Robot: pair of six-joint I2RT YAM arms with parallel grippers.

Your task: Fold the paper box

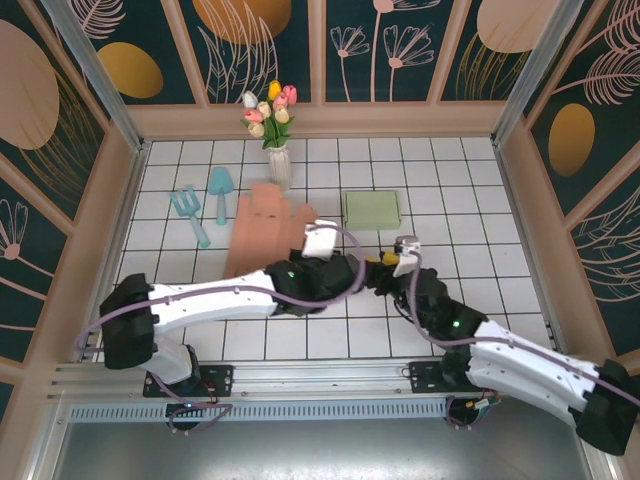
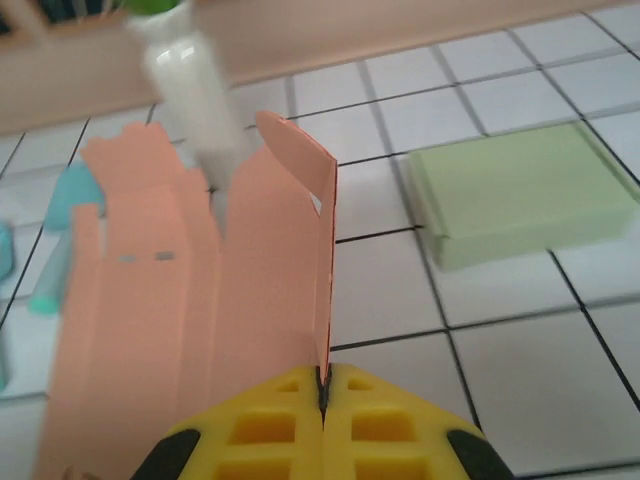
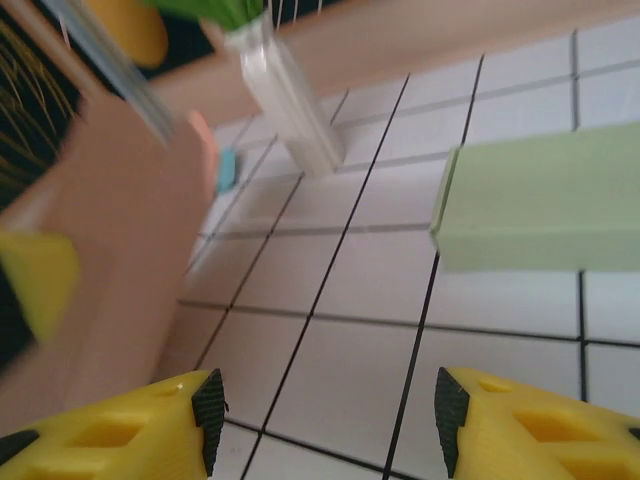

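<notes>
**Left arm pinches side flap as flat carton waits to be folded**

The paper box (image 1: 262,232) is an unfolded salmon blank over the tiled table (image 1: 470,190), left of centre, between the teal garden tools (image 1: 200,205) and the green block (image 1: 372,208). Your left gripper (image 2: 323,385) is closed tight on the near end of the blank's right-hand flap (image 2: 315,230). The thin card is nipped edge-on between the yellow pads, and the flap stands almost upright while the near part of the other panels is lifted off the table too. Your right gripper (image 3: 325,420) hangs about half open over bare tile beside the block, with nothing in it.

The step in hand looks like turning that flap over along its crease. Sweep the pinch in an arc about the crease line rather than pulling straight up, or the whole blank will likely lift further or slide toward the vase (image 1: 277,160). The grip is on one corner only, so the far end of the flap may lag and bow. Bringing your free arm down on the other panels would probably steady the sheet.

The blank's long axis runs from the arms toward the back wall, its far end leaning slightly right. The notched, tabbed end points at the vase; the plainer end faces you.
</notes>
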